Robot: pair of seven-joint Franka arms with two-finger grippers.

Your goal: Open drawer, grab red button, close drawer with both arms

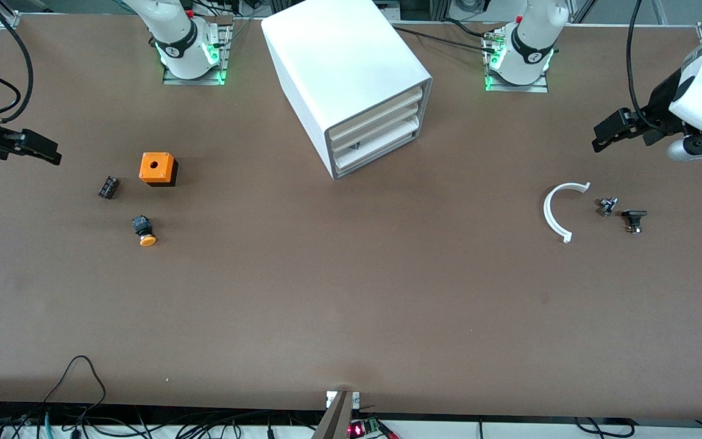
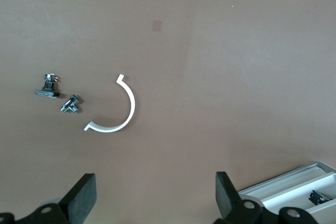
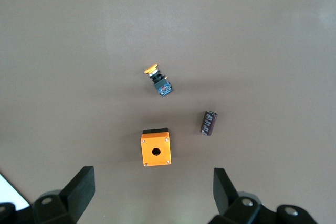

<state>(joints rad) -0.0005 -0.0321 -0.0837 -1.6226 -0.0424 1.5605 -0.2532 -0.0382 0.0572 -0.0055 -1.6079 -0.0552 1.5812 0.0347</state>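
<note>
The white cabinet (image 1: 345,79) stands at the middle of the table between the arm bases. Its three cream-fronted drawers (image 1: 378,125) are all pushed in. A corner of the cabinet shows in the left wrist view (image 2: 294,187), with a small dark part (image 2: 316,196) inside. The red-capped button is not in view. My left gripper (image 1: 601,139) hangs open and empty over the left arm's end of the table, also shown in the left wrist view (image 2: 156,195). My right gripper (image 1: 52,153) hangs open and empty over the right arm's end, also shown in the right wrist view (image 3: 153,187).
Below the right gripper lie an orange box with a hole (image 1: 157,168), an orange-capped button (image 1: 144,230) and a dark cylinder (image 1: 108,186). Below the left gripper lie a white half ring (image 1: 555,213) and two small metal fittings (image 1: 608,205) (image 1: 634,219).
</note>
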